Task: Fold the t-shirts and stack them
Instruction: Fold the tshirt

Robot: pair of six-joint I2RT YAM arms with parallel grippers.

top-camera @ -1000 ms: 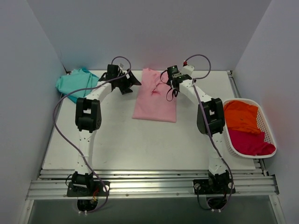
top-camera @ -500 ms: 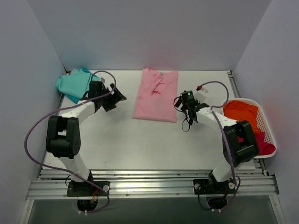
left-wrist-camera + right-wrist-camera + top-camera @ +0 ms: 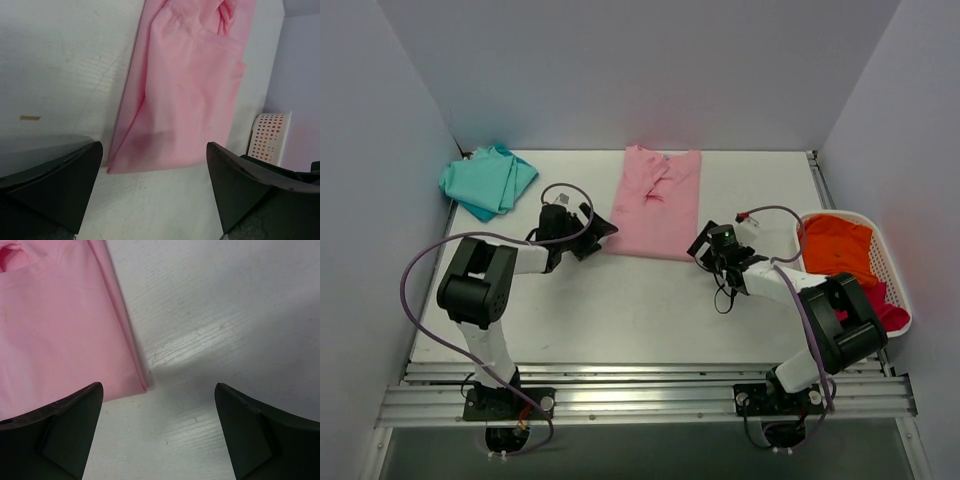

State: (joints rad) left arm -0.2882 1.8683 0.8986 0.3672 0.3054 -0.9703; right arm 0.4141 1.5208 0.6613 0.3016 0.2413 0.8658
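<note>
Now | pink t-shirt | near corners beside left claw, right claw

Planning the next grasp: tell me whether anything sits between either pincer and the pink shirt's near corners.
Nothing visible does. The left pincer and right pincer, both open, face the pink t-shirt at its near corners across bare table only.

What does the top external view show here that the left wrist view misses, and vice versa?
Only top external: the teal shirt at the far-left corner, the orange shirt and magenta shirt in the basket, and the right gripper. Only left wrist: the left gripper open around the pink shirt's near left corner, and a small tan mark on the table. Both: pink shirt, basket, table.
</note>
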